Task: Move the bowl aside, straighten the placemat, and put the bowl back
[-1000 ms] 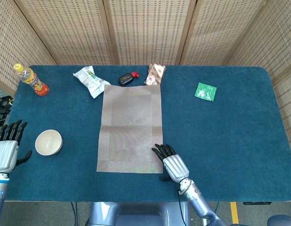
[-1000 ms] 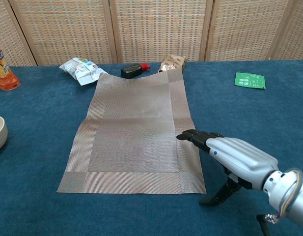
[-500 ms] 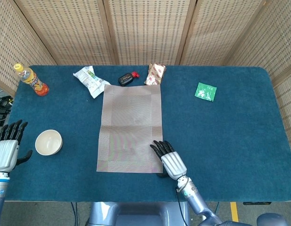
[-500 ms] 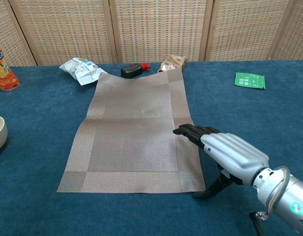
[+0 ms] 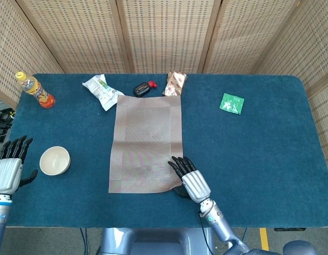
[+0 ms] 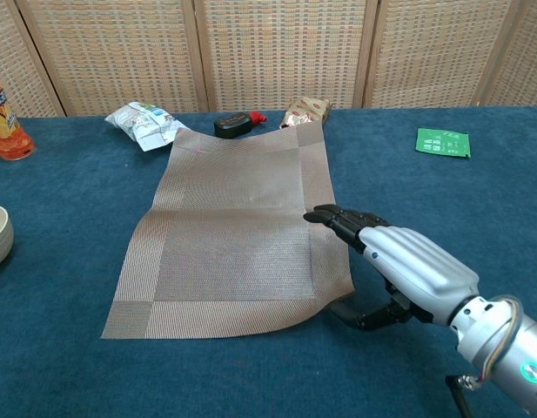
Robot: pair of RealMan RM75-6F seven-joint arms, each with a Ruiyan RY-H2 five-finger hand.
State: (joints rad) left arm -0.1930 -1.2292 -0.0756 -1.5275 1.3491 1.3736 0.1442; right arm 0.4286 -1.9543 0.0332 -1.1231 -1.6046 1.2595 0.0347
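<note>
The right robot hand (image 6: 399,270) is now closing on the near right corner of the placemat (image 5: 146,142): its fingers (image 6: 338,218) lie on top of the mat's right border and the thumb has tucked in under the edge. Half a second ago the thumb stood on the blue worktop (image 5: 249,143) just beside the mat, and the corner lay flat; now that corner is lifted and curled, so the near edge runs slanted rather than straight. The robot hand has also slid a little further left and away over the mat.

The bowl (image 5: 55,160) stands on the worktop well left of the placemat, as before. Just left of it the left robot hand (image 5: 8,170) hovers with fingers spread and nothing in them, unchanged.

At the far side, the bottle (image 5: 35,91), snack bag (image 5: 102,91), black and red item (image 5: 143,88), brown packet (image 5: 175,84) and green packet (image 5: 231,103) have not moved.
</note>
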